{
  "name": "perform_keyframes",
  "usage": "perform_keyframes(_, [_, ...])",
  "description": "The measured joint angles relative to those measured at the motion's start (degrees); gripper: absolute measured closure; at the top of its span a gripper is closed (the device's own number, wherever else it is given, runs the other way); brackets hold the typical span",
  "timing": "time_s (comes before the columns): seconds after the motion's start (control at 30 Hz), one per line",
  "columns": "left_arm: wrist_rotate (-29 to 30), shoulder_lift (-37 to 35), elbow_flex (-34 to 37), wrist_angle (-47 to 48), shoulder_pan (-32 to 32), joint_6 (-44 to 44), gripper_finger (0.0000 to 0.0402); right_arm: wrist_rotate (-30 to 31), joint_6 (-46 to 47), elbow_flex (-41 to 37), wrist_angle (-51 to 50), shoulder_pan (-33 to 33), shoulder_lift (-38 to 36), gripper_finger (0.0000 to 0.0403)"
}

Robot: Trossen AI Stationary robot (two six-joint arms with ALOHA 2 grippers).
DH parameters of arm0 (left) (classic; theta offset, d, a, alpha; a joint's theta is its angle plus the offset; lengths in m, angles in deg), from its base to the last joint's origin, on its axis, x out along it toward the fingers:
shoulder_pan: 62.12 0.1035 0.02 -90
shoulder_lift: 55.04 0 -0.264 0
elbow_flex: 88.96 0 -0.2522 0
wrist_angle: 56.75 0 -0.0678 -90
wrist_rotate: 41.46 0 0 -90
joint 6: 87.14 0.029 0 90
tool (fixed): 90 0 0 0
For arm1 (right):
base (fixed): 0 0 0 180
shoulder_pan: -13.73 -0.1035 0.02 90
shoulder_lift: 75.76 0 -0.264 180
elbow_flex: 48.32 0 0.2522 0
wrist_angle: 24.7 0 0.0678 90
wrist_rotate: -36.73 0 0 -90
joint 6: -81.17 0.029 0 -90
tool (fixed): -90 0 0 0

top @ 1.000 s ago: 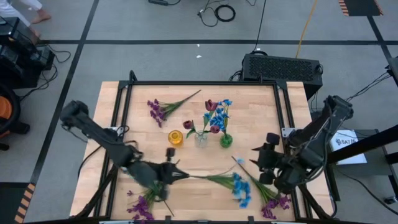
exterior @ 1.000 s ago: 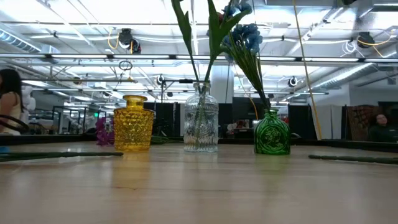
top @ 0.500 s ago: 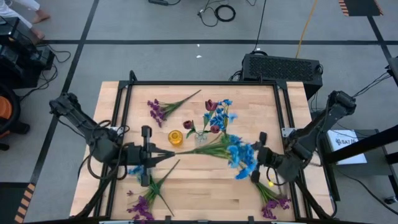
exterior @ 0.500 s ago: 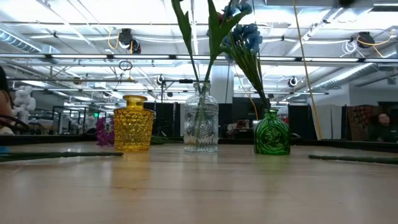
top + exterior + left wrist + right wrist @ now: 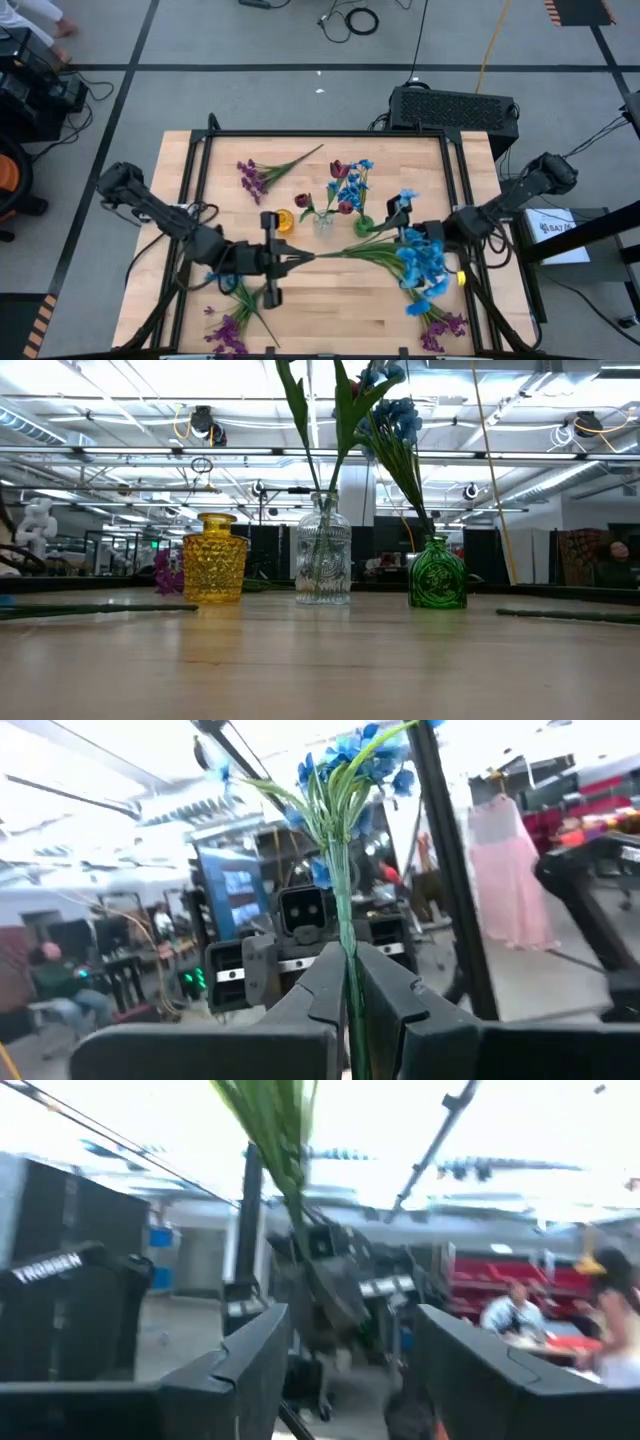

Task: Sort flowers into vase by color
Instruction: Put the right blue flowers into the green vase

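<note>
A blue flower sprig (image 5: 420, 262) with a long green stem hangs level above the table's middle, and my left gripper (image 5: 300, 257) is shut on it. My right gripper (image 5: 408, 230) stands open at the sprig's leafy blossom end. In the right wrist view its fingers flank the green leaves (image 5: 278, 1130) with no touch showing. The yellow vase (image 5: 283, 221) holds nothing. The clear vase (image 5: 323, 222) holds dark red flowers and the green vase (image 5: 363, 226) blue ones. All three stand on their bases at mid-table. My left gripper pinches the sprig's green stem (image 5: 347, 982) between its two fingers, near the stem's bare end. The fingers come level from the table's left and lie along the stem. The sprig sticks out beyond the fingertips, blossoms (image 5: 350, 765) foremost, lifted clear of the table.
A purple sprig (image 5: 262, 172) lies at the far left of the table. More purple sprigs lie near the front edge, left (image 5: 230, 328) and right (image 5: 442, 325). A black frame (image 5: 200, 150) rims the wooden table, and a dark box (image 5: 455, 108) stands beyond the far edge.
My left gripper has tipped up from pointing down to level. It has lifted the blue sprig clear of the table near the front edge and raised it well above the table. My right gripper has swung up to level and moved in toward the sprig's blossom end.
</note>
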Motion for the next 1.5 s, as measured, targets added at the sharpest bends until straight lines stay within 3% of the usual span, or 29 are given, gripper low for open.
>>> perform_keyframes(0.17, [-0.4,5.83,0.0,-9.31,1.81,1.45,0.0382,-6.86,-1.59,0.0,8.75,0.72,2.05,0.0169])
perform_keyframes(0.33, [-2.17,9.76,0.0,-15.18,3.04,0.82,0.0382,-8.22,-2.62,0.0,14.54,0.09,3.38,0.0151])
perform_keyframes(0.47, [-2.41,11.93,0.0,-16.83,3.73,0.0,0.0382,-11.59,-2.77,0.0,18.15,-0.15,4.25,0.0147])
perform_keyframes(0.8, [-2.43,13.24,0.0,-17.68,4.65,-0.13,0.0382,-12.14,-4.69,0.91,21.65,-0.13,6.37,0.0151])
perform_keyframes(0.93, [-2.45,13.24,0.0,-17.55,4.87,-0.15,0.0382,-14.85,-5.7,2.19,21.56,-0.13,7.32,0.0175])
perform_keyframes(1.33, [-4.07,13.24,0.0,-17.88,5.04,-1.66,0.0382,-14.24,-6.02,2.8,21.05,-0.13,7.6,0.0307])
perform_keyframes(1.5, [-4.34,13.24,0.0,-17.91,5.04,-1.7,0.0382,-10.37,-7.22,2.8,20.56,-0.15,7.58,0.032])
